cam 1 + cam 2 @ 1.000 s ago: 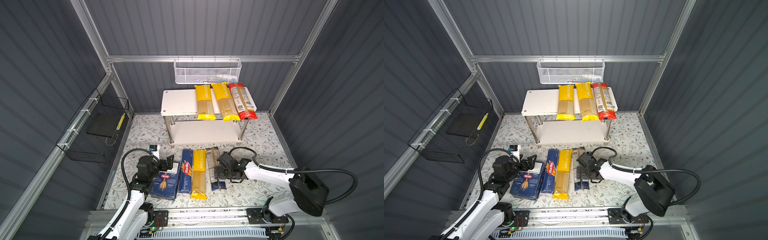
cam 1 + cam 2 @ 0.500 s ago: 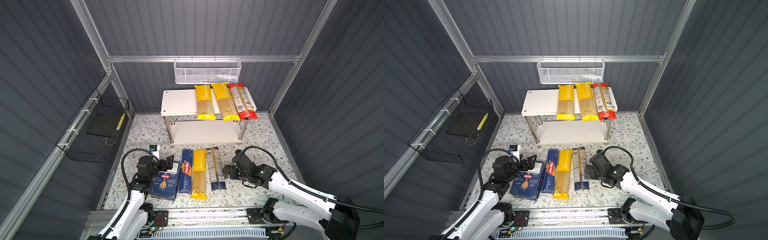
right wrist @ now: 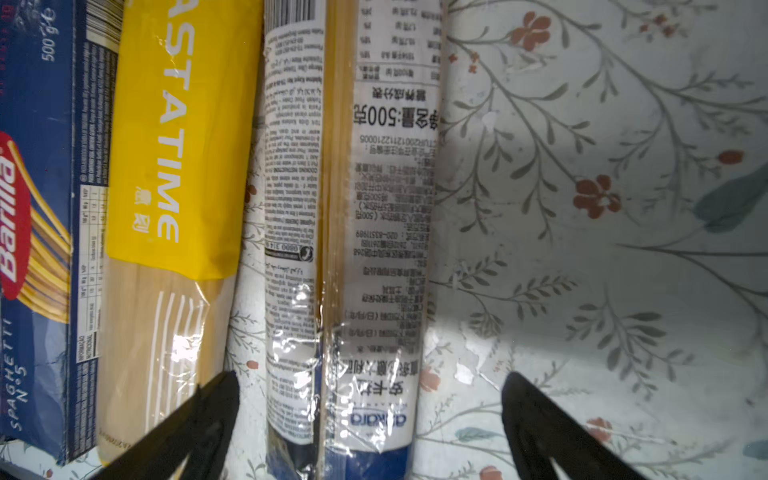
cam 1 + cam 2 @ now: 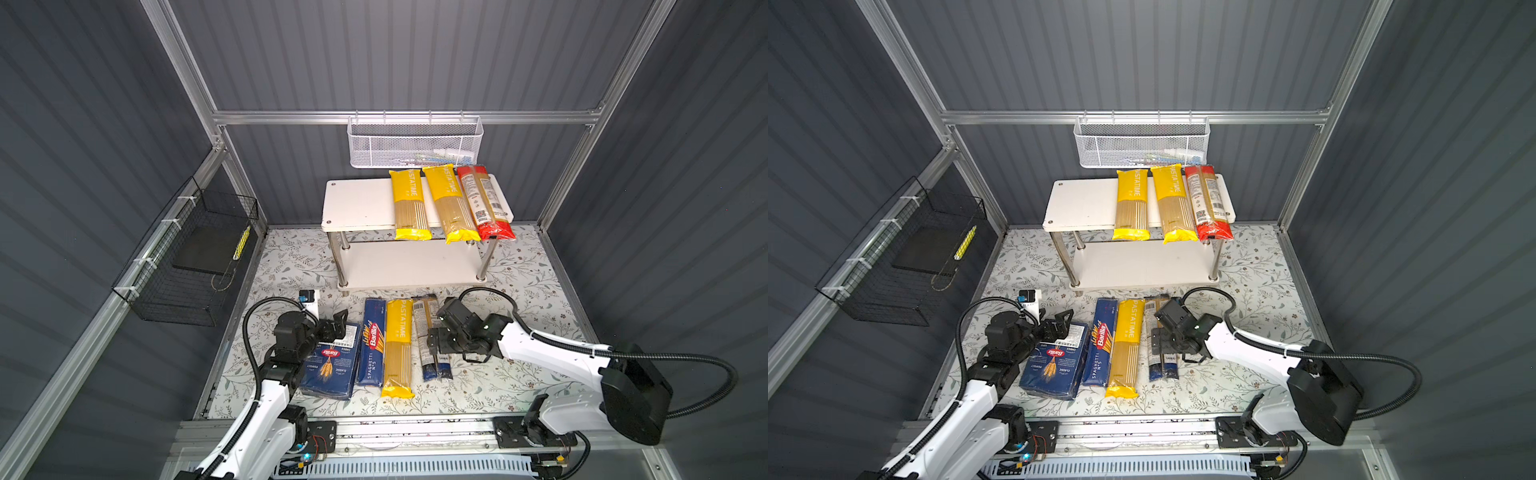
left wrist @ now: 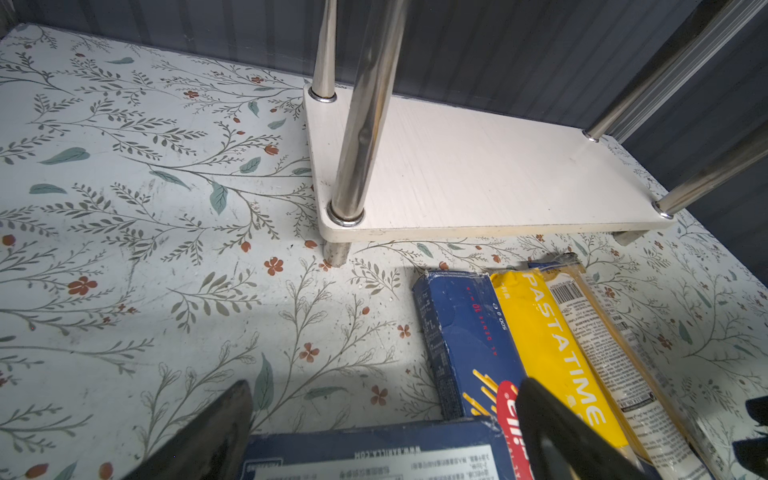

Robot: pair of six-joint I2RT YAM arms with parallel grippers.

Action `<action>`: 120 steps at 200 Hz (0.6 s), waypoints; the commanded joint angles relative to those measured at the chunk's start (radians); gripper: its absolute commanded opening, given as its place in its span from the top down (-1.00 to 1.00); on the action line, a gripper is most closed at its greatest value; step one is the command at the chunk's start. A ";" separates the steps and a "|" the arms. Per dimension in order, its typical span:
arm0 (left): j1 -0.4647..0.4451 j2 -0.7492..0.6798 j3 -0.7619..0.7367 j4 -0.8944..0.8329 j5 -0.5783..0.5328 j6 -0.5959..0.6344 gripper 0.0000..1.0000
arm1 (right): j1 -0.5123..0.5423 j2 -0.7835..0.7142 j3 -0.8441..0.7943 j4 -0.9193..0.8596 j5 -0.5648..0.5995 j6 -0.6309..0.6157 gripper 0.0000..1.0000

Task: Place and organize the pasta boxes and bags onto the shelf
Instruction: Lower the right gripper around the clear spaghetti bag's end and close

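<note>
Dark grey ribbed wall panels point(image 4: 374, 54) are enclosing the cell on three sides, with an aluminium frame point(image 4: 291, 117) running along the joints. A white mesh basket point(image 4: 395, 145) is hanging from the rear rail. A black wire basket point(image 4: 178, 291) is hanging on the left wall. A floral-printed bench point(image 4: 523, 266) is lying evenly lit.

right fingers point(image 3: 187, 432) spread wide, left fingers point(image 5: 199, 440) apart

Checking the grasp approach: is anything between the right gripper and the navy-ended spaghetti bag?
Nothing visible. The open right gripper hangs over the navy-ended bag, straddling it; the yellow PASTATIME bag beside it lies close to one finger.
</note>
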 commanded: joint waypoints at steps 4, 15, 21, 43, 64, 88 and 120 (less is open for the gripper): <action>-0.004 -0.005 0.015 -0.010 0.006 0.015 -0.99 | 0.009 0.060 0.044 0.006 -0.003 -0.004 -0.98; -0.004 -0.005 0.015 -0.011 0.006 0.016 -0.99 | 0.014 0.084 0.057 0.004 0.006 0.000 -0.98; -0.004 -0.003 0.016 -0.011 0.008 0.017 -0.99 | 0.015 0.096 0.065 0.000 0.012 0.010 -0.98; -0.004 -0.003 0.016 -0.009 0.008 0.017 -0.99 | 0.020 0.140 0.084 0.010 0.007 0.022 -0.98; -0.004 -0.005 0.014 -0.011 0.006 0.016 -0.99 | 0.024 0.182 0.102 0.012 0.004 0.022 -0.98; -0.004 -0.005 0.016 -0.011 0.009 0.018 -0.99 | 0.029 0.230 0.121 0.025 -0.004 0.024 -0.98; -0.004 -0.017 0.011 -0.011 0.010 0.017 -0.99 | 0.029 0.264 0.131 0.009 0.021 0.033 -0.98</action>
